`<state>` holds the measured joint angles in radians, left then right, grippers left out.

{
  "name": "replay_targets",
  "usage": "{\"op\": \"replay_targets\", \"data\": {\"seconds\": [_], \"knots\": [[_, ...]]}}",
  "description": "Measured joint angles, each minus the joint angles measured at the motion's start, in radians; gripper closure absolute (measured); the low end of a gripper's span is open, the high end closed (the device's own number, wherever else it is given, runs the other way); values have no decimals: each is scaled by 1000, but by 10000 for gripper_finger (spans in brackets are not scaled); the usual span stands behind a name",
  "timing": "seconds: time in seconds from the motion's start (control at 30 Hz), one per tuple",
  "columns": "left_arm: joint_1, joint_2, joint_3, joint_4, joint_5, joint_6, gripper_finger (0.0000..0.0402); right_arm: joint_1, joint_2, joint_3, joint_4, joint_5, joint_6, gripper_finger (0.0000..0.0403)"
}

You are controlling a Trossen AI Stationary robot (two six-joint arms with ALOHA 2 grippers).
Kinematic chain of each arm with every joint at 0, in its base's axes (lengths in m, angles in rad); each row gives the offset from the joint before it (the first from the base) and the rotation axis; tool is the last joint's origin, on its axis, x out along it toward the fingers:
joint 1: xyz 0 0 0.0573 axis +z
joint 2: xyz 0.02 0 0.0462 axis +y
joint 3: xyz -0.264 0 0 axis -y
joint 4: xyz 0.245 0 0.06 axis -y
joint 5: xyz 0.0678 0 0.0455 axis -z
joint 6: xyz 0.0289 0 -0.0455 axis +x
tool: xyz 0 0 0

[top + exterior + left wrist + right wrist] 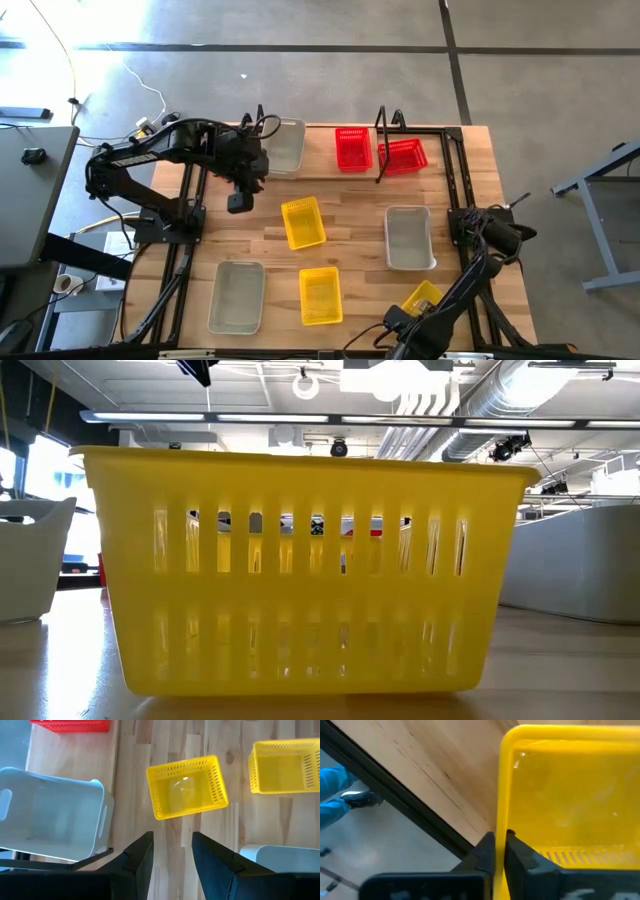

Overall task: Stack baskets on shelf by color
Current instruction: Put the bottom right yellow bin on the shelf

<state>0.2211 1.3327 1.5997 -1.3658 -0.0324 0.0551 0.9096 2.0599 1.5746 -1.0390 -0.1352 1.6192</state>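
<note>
My left gripper [240, 203] [172, 851] hovers open over the table's left middle, just left of a yellow basket [303, 222] [187, 785]. My right gripper [403, 320] [500, 847] is at the near right edge, shut on another yellow basket [422, 297] [570, 795]. A third yellow basket [320, 296] [300, 570] stands near the middle of the near edge. On the shelf [380, 150] at the far edge sit one grey basket [285, 145] and a red one [353, 148]. A second red basket [403, 155] lies just right of them. My right gripper pinches the yellow basket's side wall at its rim [500, 827], one finger [487, 852] outside and one [522, 855] inside the basket. In the high view the basket sits turned at an angle by the table's near right corner. Whether it is off the table I cannot tell.
Two more grey baskets stand on the table, one right of centre [408, 237] and one near the left [237, 297]. Black arm-mount frames [455, 170] run along both sides. Bare wood lies in the table's middle. A person's blue trouser legs show beyond the table edge.
</note>
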Motion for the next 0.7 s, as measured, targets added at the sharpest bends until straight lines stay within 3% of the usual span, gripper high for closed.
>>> {"op": "replay_targets", "data": {"seconds": [0.3,0.7], "knots": [[0,0,0,0,-6,-12,275,-7,-3,152,-26,-17,-7,400],[0,0,0,0,-6,-22,275,-69,-4,535,-332,215,-121,402]]}}
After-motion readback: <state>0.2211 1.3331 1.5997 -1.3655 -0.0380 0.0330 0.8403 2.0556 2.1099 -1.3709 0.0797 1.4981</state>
